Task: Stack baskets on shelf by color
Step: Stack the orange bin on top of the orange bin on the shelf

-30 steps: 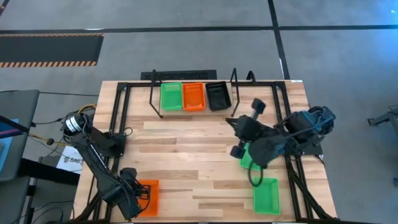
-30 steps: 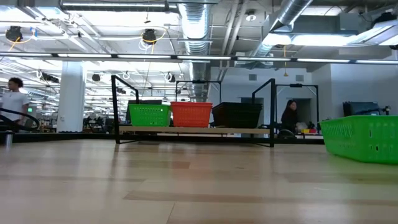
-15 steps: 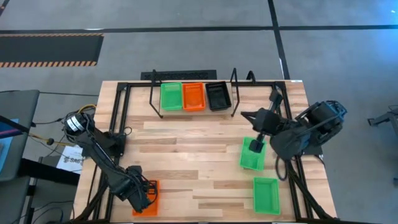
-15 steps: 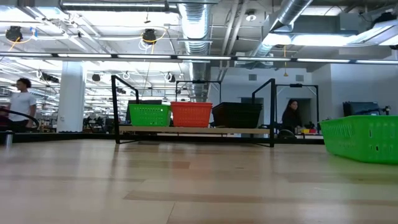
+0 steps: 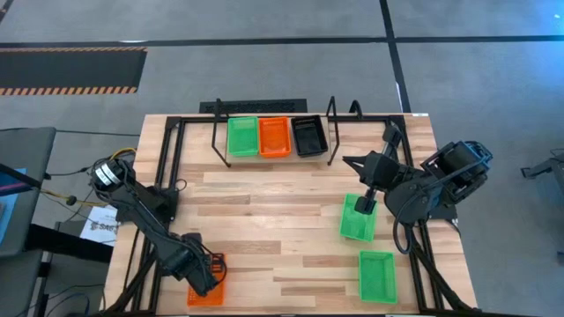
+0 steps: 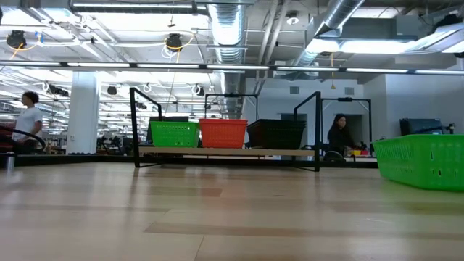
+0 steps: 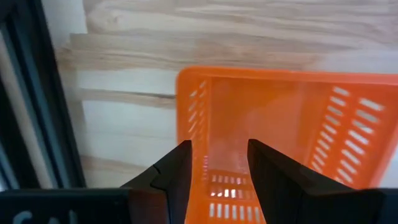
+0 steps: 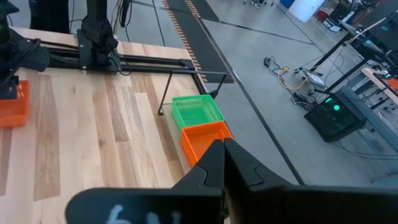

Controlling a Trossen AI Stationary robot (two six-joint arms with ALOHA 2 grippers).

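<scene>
orange basket: near table corner, far across from the shelf, long axis pointing shelfward
my left gripper: fingers apart, straddling its near wall, a bit closer
my right gripper: pinched together over bare table

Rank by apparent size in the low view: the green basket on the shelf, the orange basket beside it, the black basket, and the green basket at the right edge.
1. Green basket at the right edge, largest, since it sits nearer the camera.
2. Black basket.
3. Green basket on the shelf and orange basket look alike; not ranked.
</scene>
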